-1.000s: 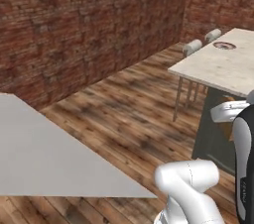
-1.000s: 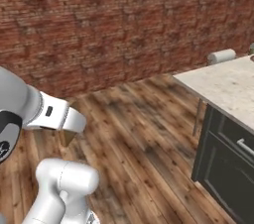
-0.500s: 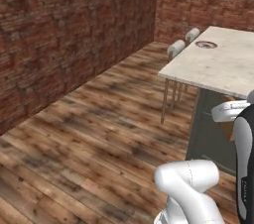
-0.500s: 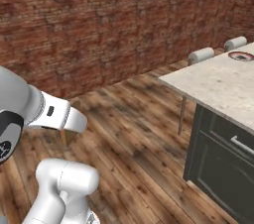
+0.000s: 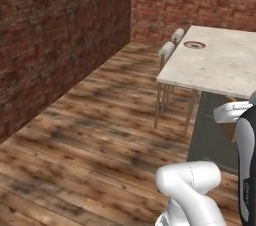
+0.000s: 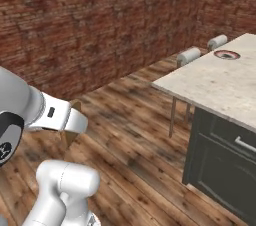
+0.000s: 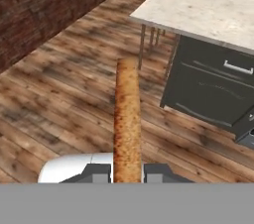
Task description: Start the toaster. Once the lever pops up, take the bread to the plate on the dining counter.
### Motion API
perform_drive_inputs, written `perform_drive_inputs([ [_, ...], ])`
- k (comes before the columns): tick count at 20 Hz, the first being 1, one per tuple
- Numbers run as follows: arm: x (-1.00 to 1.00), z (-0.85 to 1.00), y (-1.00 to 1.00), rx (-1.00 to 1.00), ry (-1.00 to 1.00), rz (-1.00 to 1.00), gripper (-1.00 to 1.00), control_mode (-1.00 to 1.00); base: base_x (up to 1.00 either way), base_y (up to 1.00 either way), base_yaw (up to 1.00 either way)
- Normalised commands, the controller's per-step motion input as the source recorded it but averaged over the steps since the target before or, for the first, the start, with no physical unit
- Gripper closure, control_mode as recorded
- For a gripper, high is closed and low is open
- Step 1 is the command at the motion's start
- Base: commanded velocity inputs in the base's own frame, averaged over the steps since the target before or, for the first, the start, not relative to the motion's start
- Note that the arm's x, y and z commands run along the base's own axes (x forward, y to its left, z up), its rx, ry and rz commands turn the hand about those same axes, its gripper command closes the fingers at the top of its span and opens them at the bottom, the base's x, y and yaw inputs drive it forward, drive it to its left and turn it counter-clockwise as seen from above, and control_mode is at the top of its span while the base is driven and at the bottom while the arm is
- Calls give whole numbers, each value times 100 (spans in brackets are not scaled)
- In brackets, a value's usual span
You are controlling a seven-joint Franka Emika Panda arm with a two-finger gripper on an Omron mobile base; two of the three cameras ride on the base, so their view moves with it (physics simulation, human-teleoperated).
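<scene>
A home kitchen with a dining end — red brick walls, a wood plank floor, and a stone-topped dining counter on a dark drawer base. Pale stools tuck under its edge — a plate sits on top.

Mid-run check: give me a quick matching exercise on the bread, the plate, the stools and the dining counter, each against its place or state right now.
Things:
1. bread
2. plate
3. stools
4. dining counter

Places or states:
A. pale stone top over a dark base
B. clamped edge-on in the shut gripper
C. tucked under the counter's overhanging edge
D. lying on the far end of the counter top

Pairs: 1-B, 2-D, 3-C, 4-A
</scene>
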Motion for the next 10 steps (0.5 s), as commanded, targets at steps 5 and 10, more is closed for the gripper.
perform_drive_inputs([
  [5, 0, 0, 0, 0, 0, 0, 100, 100, 61, 48, -32],
  [10, 0, 0, 0, 0, 0, 0, 100, 100, 58, 61, -35],
])
